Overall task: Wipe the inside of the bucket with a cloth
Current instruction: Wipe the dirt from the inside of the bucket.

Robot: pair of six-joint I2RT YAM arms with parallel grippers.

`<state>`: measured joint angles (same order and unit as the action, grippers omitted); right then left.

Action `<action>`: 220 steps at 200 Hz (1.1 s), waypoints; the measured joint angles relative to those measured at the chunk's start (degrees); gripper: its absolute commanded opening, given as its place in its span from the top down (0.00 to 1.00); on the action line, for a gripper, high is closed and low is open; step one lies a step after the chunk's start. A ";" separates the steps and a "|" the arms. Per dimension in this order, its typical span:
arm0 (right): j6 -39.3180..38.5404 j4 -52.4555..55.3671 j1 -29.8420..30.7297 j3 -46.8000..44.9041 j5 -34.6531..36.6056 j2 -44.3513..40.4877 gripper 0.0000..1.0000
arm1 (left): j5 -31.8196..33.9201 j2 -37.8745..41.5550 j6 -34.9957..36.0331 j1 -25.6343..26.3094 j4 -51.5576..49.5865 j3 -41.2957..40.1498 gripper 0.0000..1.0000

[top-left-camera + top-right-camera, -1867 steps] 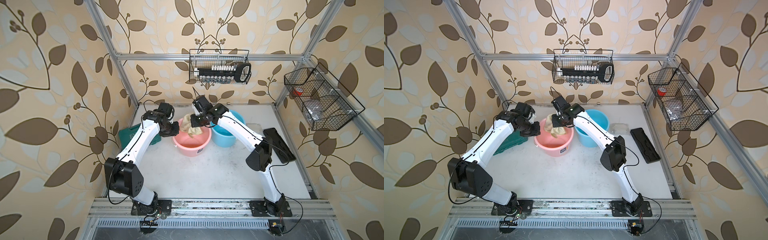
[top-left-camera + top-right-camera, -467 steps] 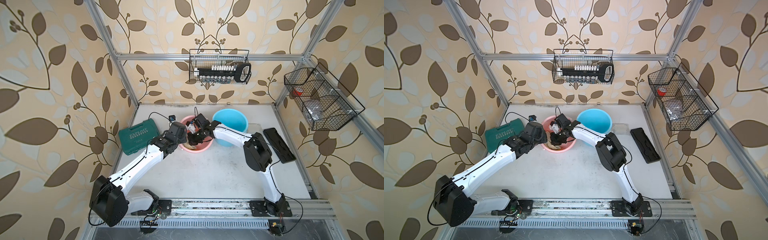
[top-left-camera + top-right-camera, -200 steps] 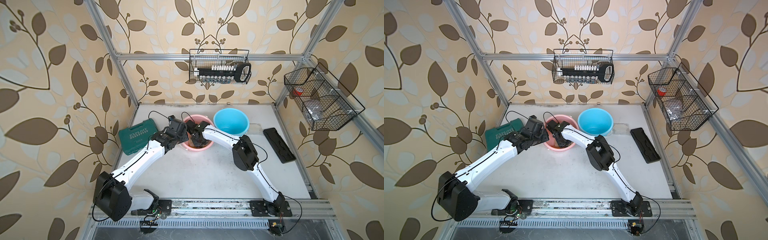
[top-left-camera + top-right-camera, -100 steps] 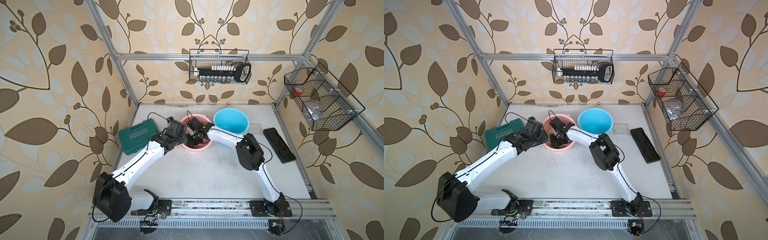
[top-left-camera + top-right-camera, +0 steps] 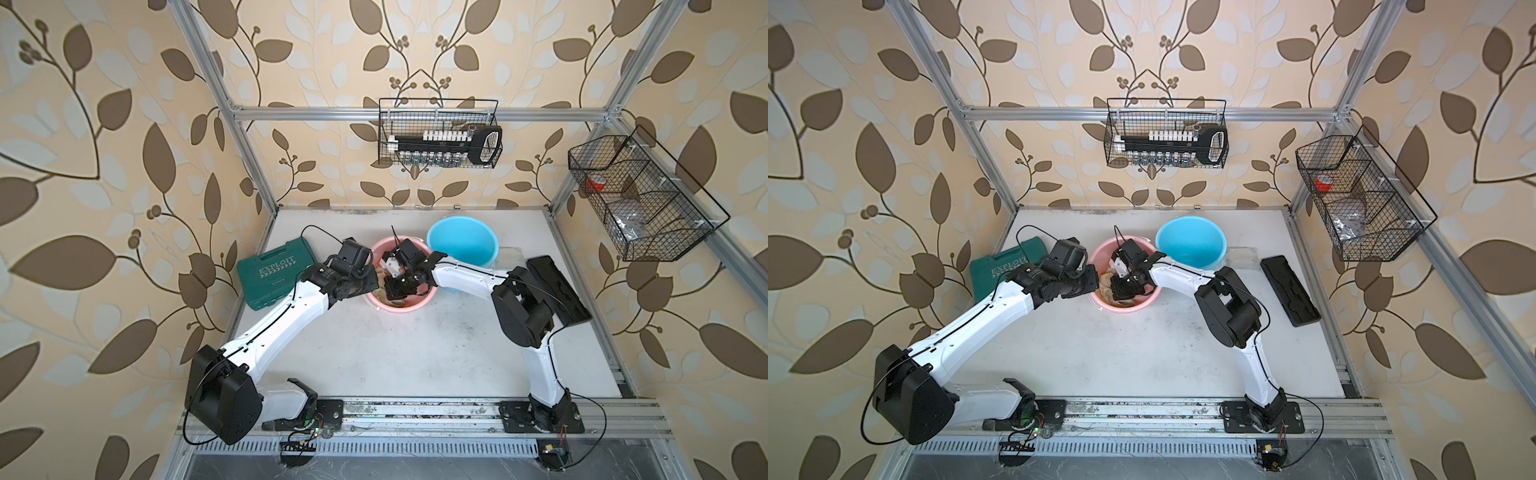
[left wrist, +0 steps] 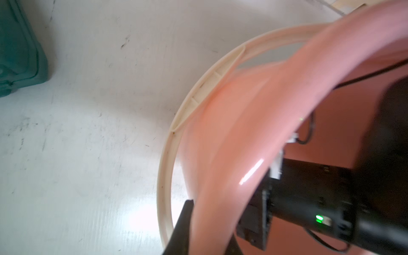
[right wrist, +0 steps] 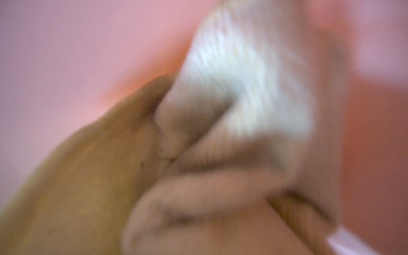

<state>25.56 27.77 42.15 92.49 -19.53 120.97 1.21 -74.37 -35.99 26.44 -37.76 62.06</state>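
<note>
The pink bucket (image 5: pixel 415 308) (image 5: pixel 1144 305) stands mid-table, its white handle lying down around it. My left gripper (image 5: pixel 371 283) (image 5: pixel 1093 286) is shut on the bucket's left rim; in the left wrist view its fingers (image 6: pixel 184 223) straddle the pink wall (image 6: pixel 242 132). Inside the bucket, my right gripper (image 5: pixel 397 291) (image 5: pixel 1121 291) points down and is shut on the cloth (image 5: pixel 1106 284), a pale yellow towel bunched against the bottom. The right wrist view is filled by blurred folds of the cloth (image 7: pixel 220 114) against pink plastic; its jaws are hidden.
A blue bucket (image 5: pixel 463 245) stands just behind and to the right. A green tool case (image 5: pixel 274 272) lies at the left wall and a black tray (image 5: pixel 559 289) at the right. Wire baskets hang on the back wall (image 5: pixel 438 139) and right wall (image 5: pixel 640 199).
My right gripper has dragged the cloth from the bucket's back towards its front, and the right elbow has swung rightward. The left gripper keeps its hold on the rim.
</note>
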 measured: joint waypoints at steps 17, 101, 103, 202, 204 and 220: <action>-2.82 3.67 1.07 2.89 6.97 -0.83 1.00 | -0.85 -1.20 0.15 -1.62 -2.27 1.31 1.00; -9.88 11.56 5.14 7.93 31.15 0.50 1.00 | -2.27 -1.90 0.17 -2.25 -5.77 2.75 1.00; -10.05 11.54 5.16 7.93 31.19 0.57 1.00 | -2.29 -1.90 0.17 -2.29 -6.01 2.86 1.00; -13.70 6.40 9.53 7.45 41.48 0.33 1.00 | -2.40 -5.33 1.14 -2.89 -14.60 8.52 1.00; -13.77 6.71 9.55 7.74 41.99 0.42 1.00 | -2.40 -5.33 1.14 -2.89 -14.58 8.55 1.00; -14.25 8.39 9.55 10.10 45.31 1.53 1.00 | -2.23 -5.33 0.92 -2.95 -14.21 8.63 1.00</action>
<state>11.31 36.16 51.70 102.59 25.78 122.50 -1.02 -79.70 -35.07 23.49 -51.96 70.70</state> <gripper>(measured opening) 0.050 0.146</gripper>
